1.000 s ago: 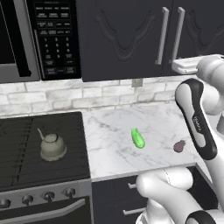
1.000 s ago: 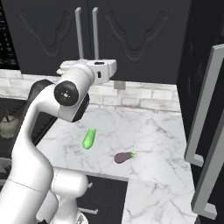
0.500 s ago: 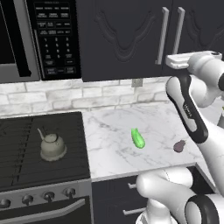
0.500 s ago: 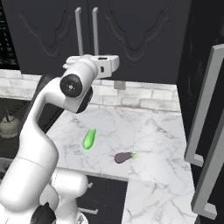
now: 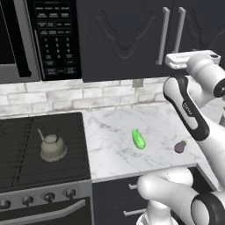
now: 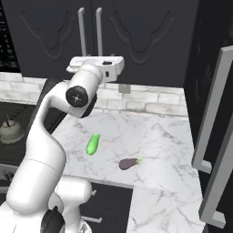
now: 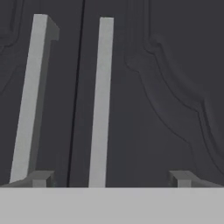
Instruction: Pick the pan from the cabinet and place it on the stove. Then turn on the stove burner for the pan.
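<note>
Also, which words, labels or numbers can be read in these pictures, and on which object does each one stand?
Black microwave keypad: rows of white button labels, too small to read.
White robot arm: small pale marking on its dark link, blurred, unreadable.
Nothing else carries text.

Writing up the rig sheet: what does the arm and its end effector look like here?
The arm has glossy white rounded links with dark joint seams and a round dark cap at one joint. One link carries a black band with small pale lettering, too small to read. The end effector sits on a flat white hand block; its two small finger tips look dark grey and blocky. No loose cables are visible.
</note>
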Motion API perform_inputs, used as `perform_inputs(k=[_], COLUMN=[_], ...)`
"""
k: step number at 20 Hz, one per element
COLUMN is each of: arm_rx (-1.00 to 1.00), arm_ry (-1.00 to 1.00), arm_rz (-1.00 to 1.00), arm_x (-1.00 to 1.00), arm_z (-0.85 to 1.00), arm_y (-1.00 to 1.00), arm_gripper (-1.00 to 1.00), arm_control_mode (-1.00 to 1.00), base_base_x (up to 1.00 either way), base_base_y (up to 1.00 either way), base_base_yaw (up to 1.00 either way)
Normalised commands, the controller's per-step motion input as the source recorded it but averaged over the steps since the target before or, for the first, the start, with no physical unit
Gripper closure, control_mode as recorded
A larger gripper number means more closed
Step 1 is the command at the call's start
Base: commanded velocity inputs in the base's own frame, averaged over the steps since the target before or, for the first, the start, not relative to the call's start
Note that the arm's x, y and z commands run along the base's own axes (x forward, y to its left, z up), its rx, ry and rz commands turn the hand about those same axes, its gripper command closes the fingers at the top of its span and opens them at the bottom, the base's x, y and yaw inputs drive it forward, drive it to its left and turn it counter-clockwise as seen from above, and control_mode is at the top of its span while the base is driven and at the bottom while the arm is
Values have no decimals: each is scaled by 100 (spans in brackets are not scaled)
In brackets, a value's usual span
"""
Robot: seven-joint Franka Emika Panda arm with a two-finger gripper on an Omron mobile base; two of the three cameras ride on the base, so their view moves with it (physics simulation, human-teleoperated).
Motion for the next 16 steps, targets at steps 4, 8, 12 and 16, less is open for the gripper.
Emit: perform_inputs(k=[4, 8, 12, 16], arm_rx=[0, 0, 0, 0], arm_ry=[-2, 0, 0, 0], arm_rz=[2, 3, 2, 0], arm_x=[9, 18, 24, 22], arm_z=[0, 0, 0, 0], arm_y=[0, 0, 0, 3], arm_gripper=[-100, -100, -100, -100], arm_control_mode=[-100, -100, -100, -100], base_base_x=[0, 0, 0, 0], base_base_y=[0, 0, 0, 0], base_base_yaw=[0, 0, 0, 0])
